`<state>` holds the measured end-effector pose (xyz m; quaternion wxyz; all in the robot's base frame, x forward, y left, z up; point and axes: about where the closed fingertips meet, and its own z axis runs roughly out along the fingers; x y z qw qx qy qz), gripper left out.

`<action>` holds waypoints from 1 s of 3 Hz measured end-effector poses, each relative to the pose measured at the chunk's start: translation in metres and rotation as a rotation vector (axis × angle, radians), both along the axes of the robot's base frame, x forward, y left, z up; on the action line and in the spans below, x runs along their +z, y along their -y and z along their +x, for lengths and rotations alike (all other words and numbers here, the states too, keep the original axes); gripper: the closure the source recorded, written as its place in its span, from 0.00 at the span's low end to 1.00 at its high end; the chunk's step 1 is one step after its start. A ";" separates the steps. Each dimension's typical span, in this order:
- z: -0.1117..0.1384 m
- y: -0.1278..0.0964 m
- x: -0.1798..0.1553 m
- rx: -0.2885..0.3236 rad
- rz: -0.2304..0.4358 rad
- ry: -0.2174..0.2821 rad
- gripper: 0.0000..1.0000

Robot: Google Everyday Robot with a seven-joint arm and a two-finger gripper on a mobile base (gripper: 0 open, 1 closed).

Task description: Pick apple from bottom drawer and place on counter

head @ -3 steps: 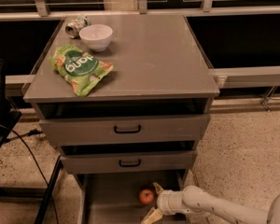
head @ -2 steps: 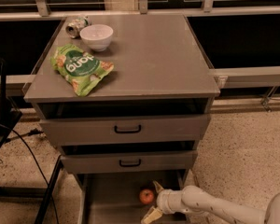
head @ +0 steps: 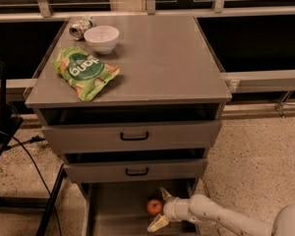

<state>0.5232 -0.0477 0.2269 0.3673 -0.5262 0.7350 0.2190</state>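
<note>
The apple [head: 154, 206] is small, round and red-orange. It lies in the open bottom drawer [head: 113, 213], towards its right side. My gripper [head: 160, 209] reaches into the drawer from the right, open, with one pale fingertip [head: 165, 194] above the apple and the other [head: 157, 224] below it. The fingers stand around the apple, close to it. The counter [head: 157, 58] is the flat grey top of the cabinet, above the two upper drawers.
On the counter's left side lie a white bowl [head: 102, 38], a tipped can [head: 81, 28] and a green snack bag [head: 84, 71]. The two upper drawers [head: 132, 136] stand slightly open. A black stand and cables [head: 10, 136] are at the left. Speckled floor lies to the right.
</note>
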 end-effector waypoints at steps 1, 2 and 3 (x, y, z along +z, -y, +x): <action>0.010 -0.003 -0.012 -0.001 0.008 0.012 0.00; 0.017 -0.004 -0.026 -0.001 0.003 0.012 0.00; 0.022 -0.003 -0.040 -0.004 -0.013 -0.002 0.00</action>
